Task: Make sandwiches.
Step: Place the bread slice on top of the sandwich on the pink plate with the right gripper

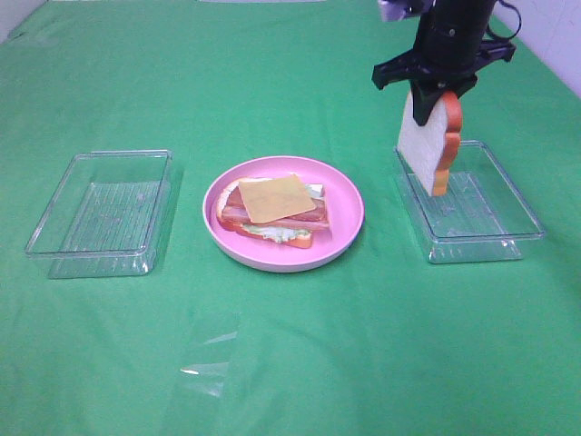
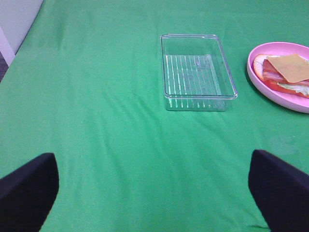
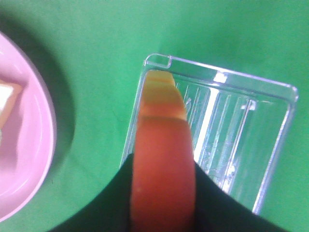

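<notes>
Presently, right end effector (image 1: 434,102) clenched on top bread slice (image 1: 428,145) by its crust edge, above the right tray (image 1: 508,211). Item likely light, stiff, slightly slippery; edge grip suits. Left end effector (image 2: 154,193) released, idle.

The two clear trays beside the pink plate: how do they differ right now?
The left tray has nothing above it, while the right tray has a bread slice hanging over it, pinched on edge in the right gripper. The two trays sit about equally far from the pink plate. Both are clear, ribbed, rectangular and hold no food.
</notes>
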Controlling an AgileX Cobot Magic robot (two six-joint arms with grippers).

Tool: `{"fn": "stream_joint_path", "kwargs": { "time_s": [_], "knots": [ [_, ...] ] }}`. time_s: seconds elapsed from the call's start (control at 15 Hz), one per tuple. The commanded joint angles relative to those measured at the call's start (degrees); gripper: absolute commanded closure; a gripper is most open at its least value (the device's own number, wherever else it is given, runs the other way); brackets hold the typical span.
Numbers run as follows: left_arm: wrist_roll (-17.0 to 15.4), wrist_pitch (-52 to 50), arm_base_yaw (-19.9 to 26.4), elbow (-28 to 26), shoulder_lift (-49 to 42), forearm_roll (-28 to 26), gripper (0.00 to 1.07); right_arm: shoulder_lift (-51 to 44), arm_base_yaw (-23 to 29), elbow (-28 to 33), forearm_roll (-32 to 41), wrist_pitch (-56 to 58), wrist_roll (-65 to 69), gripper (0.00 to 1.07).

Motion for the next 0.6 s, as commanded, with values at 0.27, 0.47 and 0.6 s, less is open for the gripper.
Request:
{"fn": "stream_joint_path", "kwargs": {
  "time_s": [0.27, 0.47, 0.6],
  "knots": [
    [-0.57, -0.63, 0.23, 0.06, -0.86, 0.06, 0.04, -11.75, 0.06, -0.11, 3.72, 6.30, -1.09, 0.96],
    [-0.57, -0.63, 0.23, 0.06, -0.86, 0.06, 0.04, -11.92, 0.06, -0.11, 9.40, 6.19, -1.09, 0.96],
    [-0.57, -0.63, 0.23, 0.06, -0.86, 0.06, 0.04, -10.77, 0.17, -0.11, 17.36, 6.13, -1.55, 0.95]
  ]
}}
